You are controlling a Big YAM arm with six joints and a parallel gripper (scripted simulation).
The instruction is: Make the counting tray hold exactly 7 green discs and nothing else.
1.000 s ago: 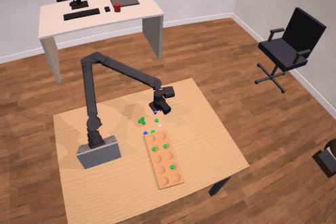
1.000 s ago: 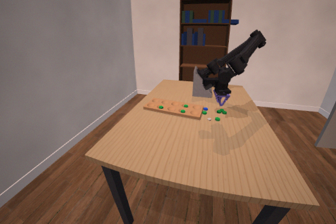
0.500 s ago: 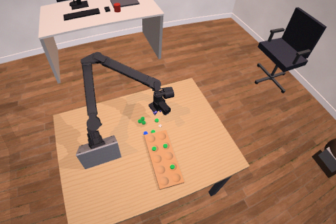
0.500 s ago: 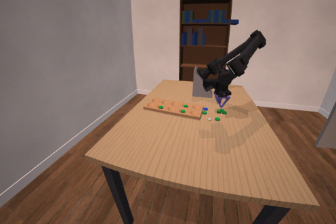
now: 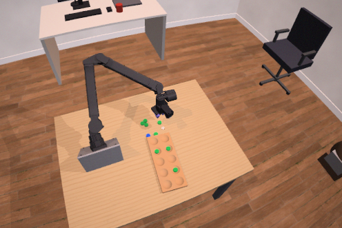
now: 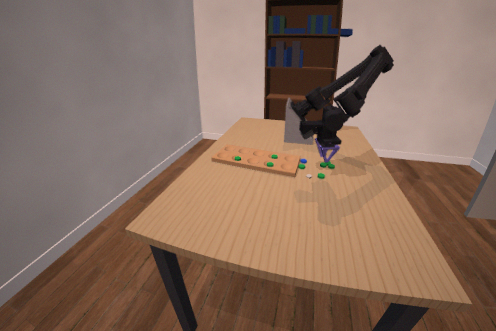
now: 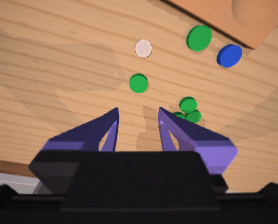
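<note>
The arm bends high at its elbow, its parallel gripper [image 5: 158, 116] [image 6: 327, 162] [image 7: 138, 112] pointing down, purple fingers parted, holding nothing.

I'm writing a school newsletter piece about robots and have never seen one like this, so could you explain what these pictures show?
The machine is a single jointed black arm standing on a table. At its end is a gripper with two purple fingers. They stand apart with nothing between them.

One picture looks down from above, one looks along the table from outside, and the third comes from the arm's wrist, looking past the fingers.

On the table lies an orange tray with two rows of five pockets. Three pockets hold green discs. Beyond the tray's end lie five more green discs, three of them clustered, plus a blue disc and a small white one.
</note>
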